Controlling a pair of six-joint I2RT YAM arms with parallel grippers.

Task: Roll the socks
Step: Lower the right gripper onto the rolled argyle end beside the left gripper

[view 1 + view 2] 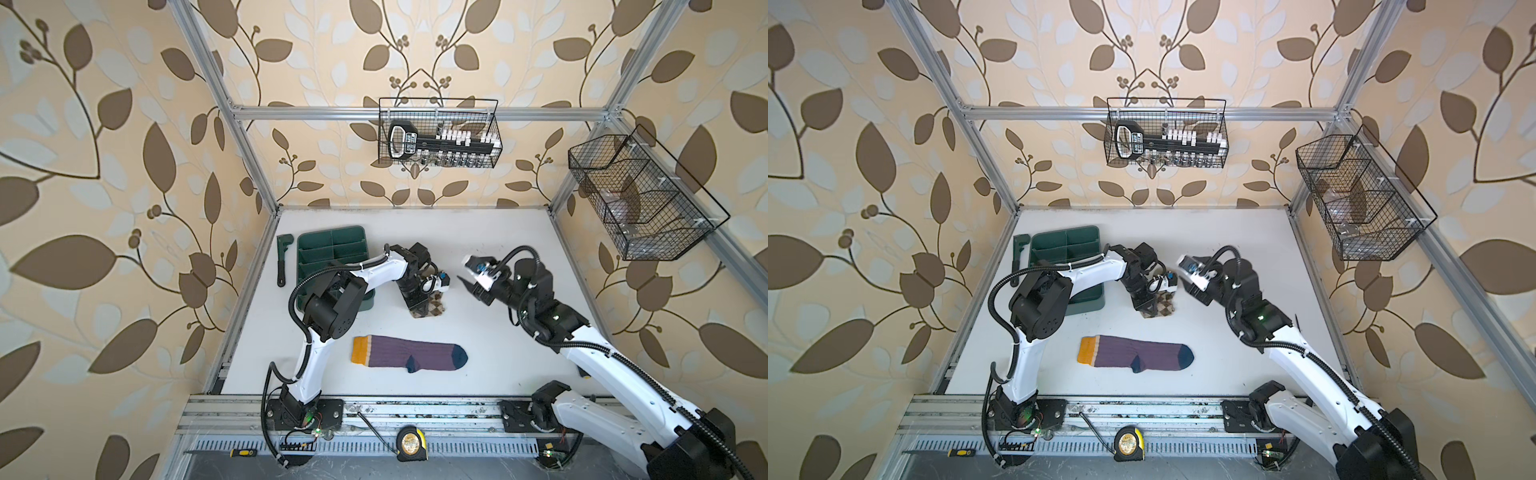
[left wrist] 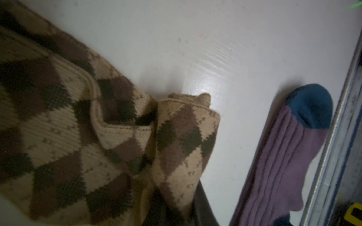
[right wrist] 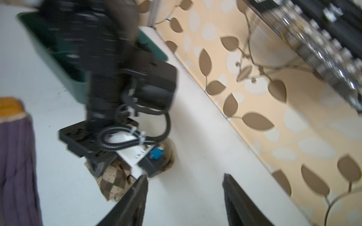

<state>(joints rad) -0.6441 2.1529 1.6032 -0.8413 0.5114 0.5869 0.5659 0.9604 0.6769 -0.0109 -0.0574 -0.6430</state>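
White-shelled left arm, right arm, black joints, corrugated black cables, white zip ties

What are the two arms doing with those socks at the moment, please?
The left gripper is down on the argyle sock, pinching its bunched, partly folded cloth. The right gripper hangs open well above the table, off to the right of that sock, holding nothing. The purple sock lies flat on the table nearer the arms' bases, untouched and not yet rolled.
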